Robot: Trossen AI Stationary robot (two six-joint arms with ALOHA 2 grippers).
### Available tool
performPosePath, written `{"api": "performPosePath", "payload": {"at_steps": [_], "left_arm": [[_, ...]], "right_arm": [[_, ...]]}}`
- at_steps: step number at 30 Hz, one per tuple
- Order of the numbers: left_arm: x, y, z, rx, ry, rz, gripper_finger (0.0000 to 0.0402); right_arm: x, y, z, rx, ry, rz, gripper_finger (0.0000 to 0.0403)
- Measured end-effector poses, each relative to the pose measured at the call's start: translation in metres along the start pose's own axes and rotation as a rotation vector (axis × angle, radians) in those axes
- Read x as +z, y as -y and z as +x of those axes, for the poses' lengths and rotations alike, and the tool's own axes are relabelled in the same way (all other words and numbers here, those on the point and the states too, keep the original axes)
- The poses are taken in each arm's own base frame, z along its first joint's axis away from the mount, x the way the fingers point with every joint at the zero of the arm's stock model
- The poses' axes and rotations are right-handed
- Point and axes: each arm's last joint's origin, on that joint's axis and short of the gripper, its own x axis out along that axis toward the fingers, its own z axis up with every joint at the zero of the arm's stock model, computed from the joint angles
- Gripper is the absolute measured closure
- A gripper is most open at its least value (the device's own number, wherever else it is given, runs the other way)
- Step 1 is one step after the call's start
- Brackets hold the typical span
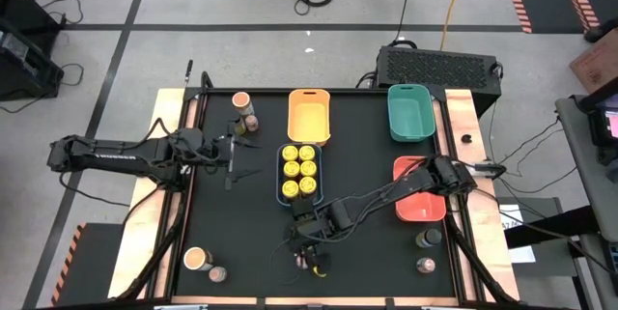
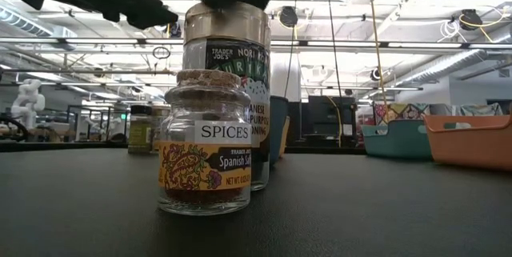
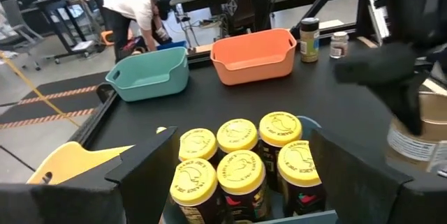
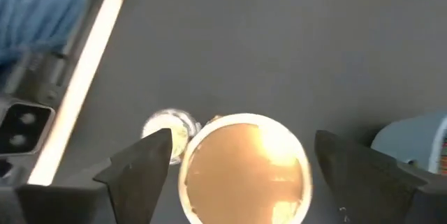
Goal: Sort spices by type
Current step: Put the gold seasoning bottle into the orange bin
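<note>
Six yellow-lidded spice jars (image 1: 299,170) stand in a blue tray (image 1: 280,186) at mid-table. My left gripper (image 1: 232,153) waits open just left of that tray, with the yellow lids (image 3: 241,158) showing beyond its fingers. My right gripper (image 4: 242,140) is open near the table's front edge, pointing steeply down over a tall jar with a round peach top (image 4: 244,172). Its fingers stand on either side of that top. In the low view this tall jar (image 2: 232,57) stands behind a small cork-topped saffron jar (image 2: 204,149), with the gripper dark above it.
Along the far side stand a yellow tray (image 1: 309,115) and a green tray (image 1: 410,112), and a red tray (image 1: 420,194) sits at the right. Loose jars stand at the far left (image 1: 243,109), near left (image 1: 198,258) and near right (image 1: 427,242). A person bends over beyond the table (image 3: 136,8).
</note>
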Motion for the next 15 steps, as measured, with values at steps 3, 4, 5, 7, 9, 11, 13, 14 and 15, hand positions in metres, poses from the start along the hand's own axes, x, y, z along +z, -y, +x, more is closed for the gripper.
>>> {"api": "performPosePath", "payload": {"at_steps": [3, 4, 5, 7, 9, 11, 13, 14, 15], "left_arm": [[-0.0008, 0.0003, 0.0, -0.005, -0.007, 0.0, 0.008], [-0.0011, 0.0003, 0.0, -0.005, -0.011, 0.0, 0.008], [-0.0013, 0.0004, 0.0, -0.006, -0.013, 0.0, 0.008], [-0.0011, 0.0003, 0.0, -0.005, -0.01, 0.001, 0.008], [-0.001, 0.0003, 0.0, -0.005, -0.01, 0.0, 0.008], [-0.0011, 0.0003, 0.0, -0.005, -0.011, 0.0, 0.008], [-0.0011, 0.0003, 0.0, -0.006, -0.01, 0.0, 0.008], [-0.0011, 0.0003, 0.0, -0.006, -0.01, 0.0, 0.008], [-0.0011, 0.0003, 0.0, -0.006, -0.01, 0.0, 0.008]], "right_arm": [[-0.004, 0.0003, 0.0094, -0.003, -0.037, -0.011, 0.0059], [-0.0048, 0.0003, 0.011, -0.003, -0.044, -0.017, 0.0059], [-0.0056, 0.0003, 0.0122, -0.004, -0.052, -0.019, 0.0059], [-0.0057, 0.0002, 0.0124, -0.004, -0.053, -0.019, 0.0059], [-0.0057, 0.0002, 0.0125, -0.004, -0.052, -0.019, 0.006], [-0.0053, 0.0004, 0.0125, -0.004, -0.048, -0.018, 0.0063], [-0.005, 0.0004, 0.0125, -0.004, -0.046, -0.008, 0.0071], [-0.0051, 0.0002, 0.0125, -0.004, -0.046, 0.002, 0.0077], [-0.0051, 0.0003, 0.0125, -0.004, -0.046, 0.011, 0.0084]]}}
